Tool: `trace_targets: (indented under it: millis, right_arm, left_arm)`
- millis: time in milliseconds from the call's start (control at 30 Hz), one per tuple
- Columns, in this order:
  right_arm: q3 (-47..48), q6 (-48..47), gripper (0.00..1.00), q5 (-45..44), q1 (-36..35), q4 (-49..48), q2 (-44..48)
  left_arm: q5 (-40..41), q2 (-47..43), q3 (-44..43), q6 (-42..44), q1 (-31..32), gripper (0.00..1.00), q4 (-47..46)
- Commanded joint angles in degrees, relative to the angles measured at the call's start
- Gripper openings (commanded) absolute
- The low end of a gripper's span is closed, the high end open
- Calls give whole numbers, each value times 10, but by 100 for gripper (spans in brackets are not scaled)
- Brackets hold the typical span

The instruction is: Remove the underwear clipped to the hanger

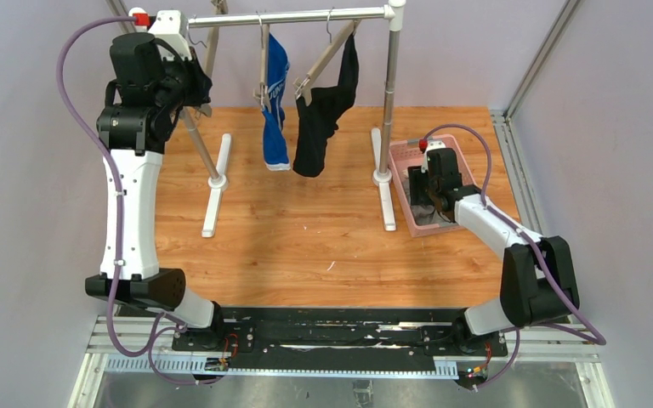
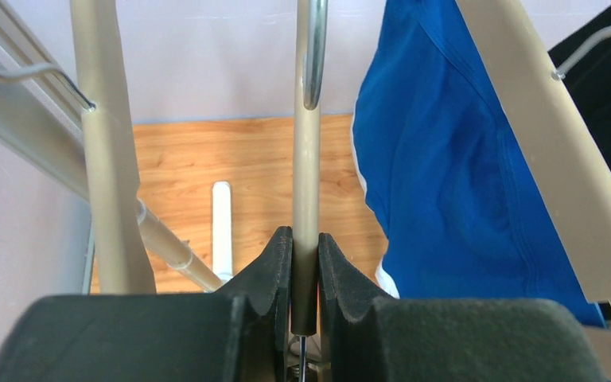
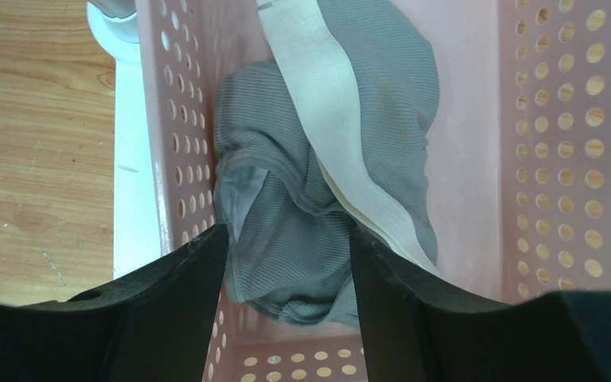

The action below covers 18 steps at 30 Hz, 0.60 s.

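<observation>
Top external view: two briefs hang from the rail [image 1: 306, 15] of a rack standing across the far half of the wooden surface [image 1: 306, 229], the blue briefs [image 1: 275, 110] on one clip hanger and the black briefs [image 1: 327, 115] just beside them on another. Near the rail's left end, the left claw [image 2: 305, 239] is clamped tight on the beige bar of a hanger [image 2: 306, 175]. At the surface's right edge, the right claw [image 3: 286, 235] hovers with fingers spread above a pink basket [image 3: 557, 143]. The grey briefs [image 3: 278, 215] lie crumpled inside, their pale waistband [image 3: 318, 103] on top, apart from both fingers.
</observation>
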State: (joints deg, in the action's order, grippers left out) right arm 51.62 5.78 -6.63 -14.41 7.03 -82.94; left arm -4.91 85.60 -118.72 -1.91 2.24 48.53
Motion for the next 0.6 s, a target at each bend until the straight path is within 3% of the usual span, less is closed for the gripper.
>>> trace_targets:
  millis: [0, 233, 433, 567]
  right_arm:
    - [-16, 8, 59, 27, 8, -19, 18]
    - [-25, 15, 59, 48, 6, -30, 21]
    - [-27, 11, 59, 50, 2, -30, 23]
    - [-28, 5, 60, 57, -1, -31, 30]
  left_arm:
    - [10, 17, -18, -10, -11, 0, -31]
    - [13, 34, -23, -22, -20, 2, -48]
    - [-2, 25, -4, -26, -22, 30, -52]
    - [9, -7, 8, -22, -22, 39, -60]
